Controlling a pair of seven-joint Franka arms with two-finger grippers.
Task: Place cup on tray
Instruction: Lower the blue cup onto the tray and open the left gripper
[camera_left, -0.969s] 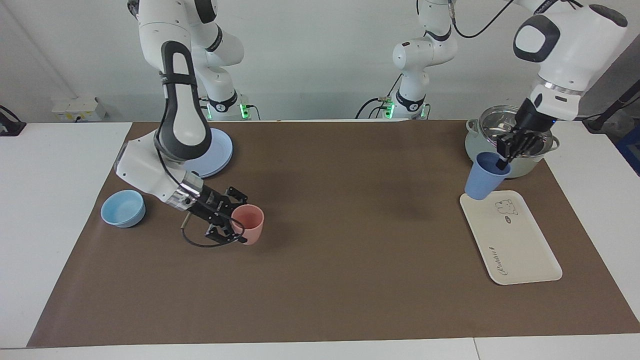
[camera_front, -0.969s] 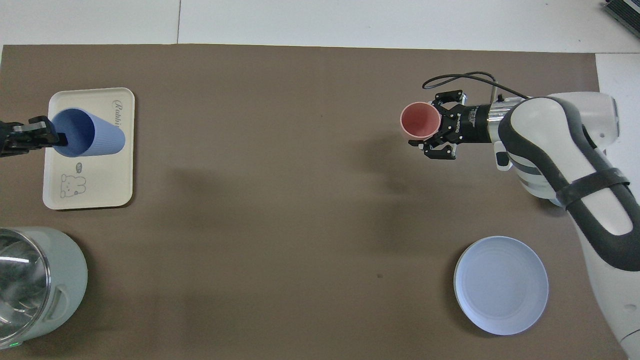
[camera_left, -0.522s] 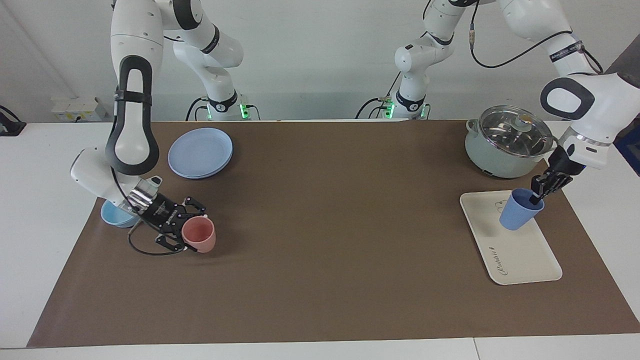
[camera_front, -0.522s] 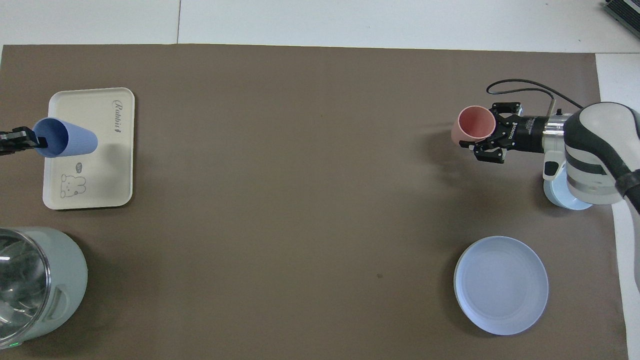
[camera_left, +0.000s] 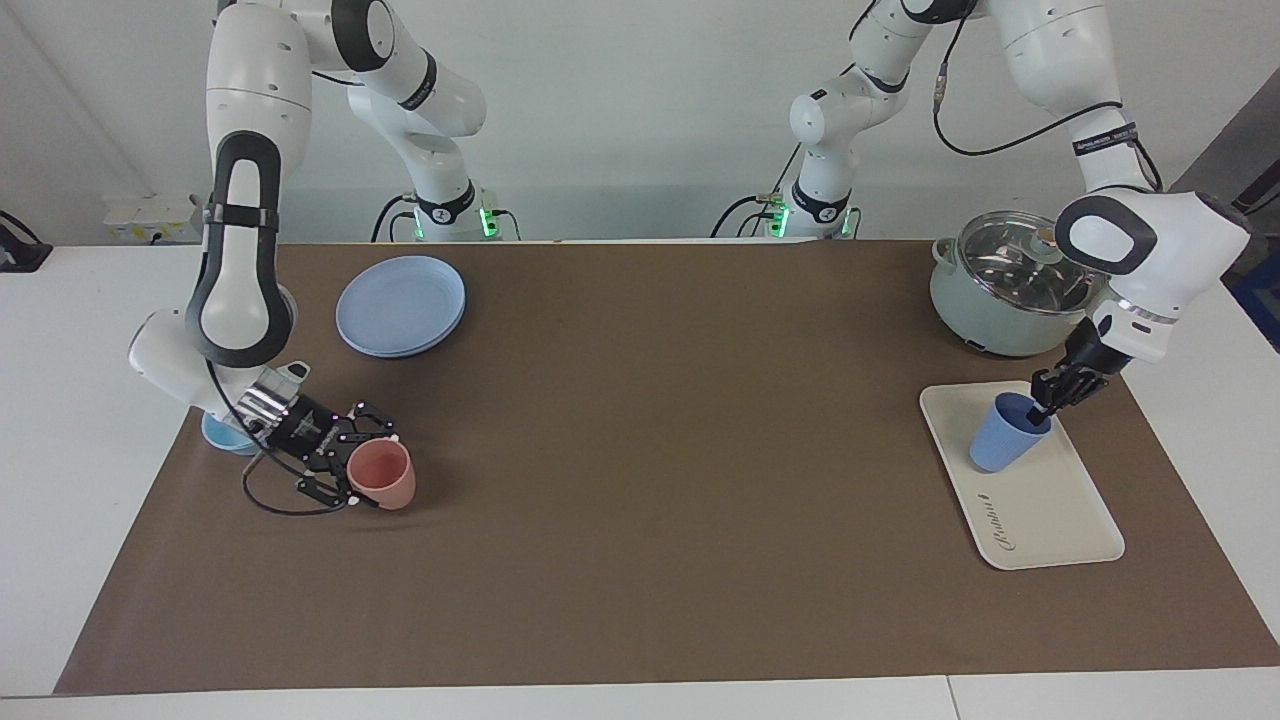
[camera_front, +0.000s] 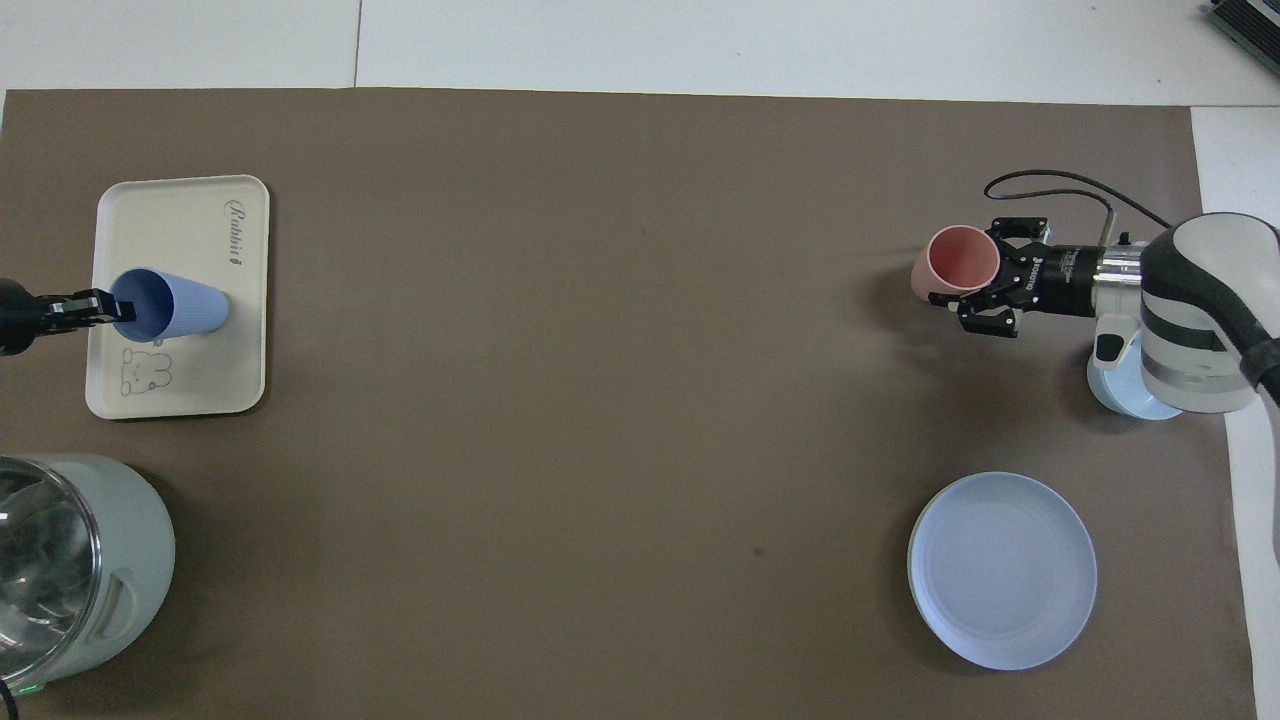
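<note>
We see the cup tilted on the tray, its base touching the tray, near the bear drawing. Our left gripper has its fingers clamped on the cup's rim. At the right arm's end of the bench, our right gripper grasps a pink cup with its fingers.

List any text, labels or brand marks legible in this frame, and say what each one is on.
"Rabbit" – cursive lettering on the tray, at its end farther from the robots.
Small oval mark beside the bear drawing on the tray, next to the cup: too small to read.
White print on the right claw, which holds the pink cup: too small to read.
Nothing else bears readable text.
</note>
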